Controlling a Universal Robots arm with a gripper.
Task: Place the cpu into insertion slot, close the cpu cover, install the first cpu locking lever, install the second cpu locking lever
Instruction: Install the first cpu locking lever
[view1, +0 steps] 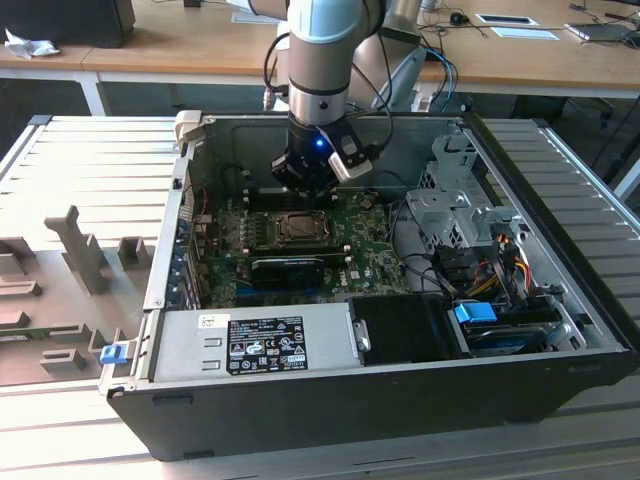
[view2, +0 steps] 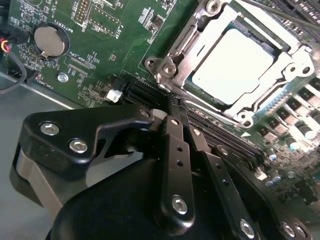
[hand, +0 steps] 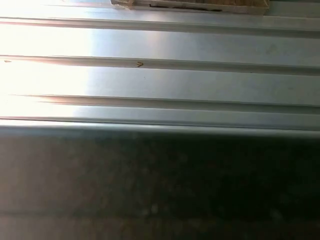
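We count one cpu (view2: 234, 66) under one cpu cover (view2: 280, 65), one coin battery (view2: 49, 41) (round, silver), one gripper (view2: 172, 102), and one open computer case (view1: 560, 180).

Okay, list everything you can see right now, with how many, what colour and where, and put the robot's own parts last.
computer case: one, black, open on the ribbed metal table.
motherboard: one, green, on the case floor.
cpu: one, silver-grey, seated in the insertion slot.
cpu cover: one, silver, lying closed around the cpu.
coin cell battery: one, silver, on the motherboard.
power supply: one, grey, along the case's near side.
drive cage: one, grey, toward the exterior view's right.
desk: wooden, behind.
arm: one, grey.
tool: one, black, just beside the insertion slot.
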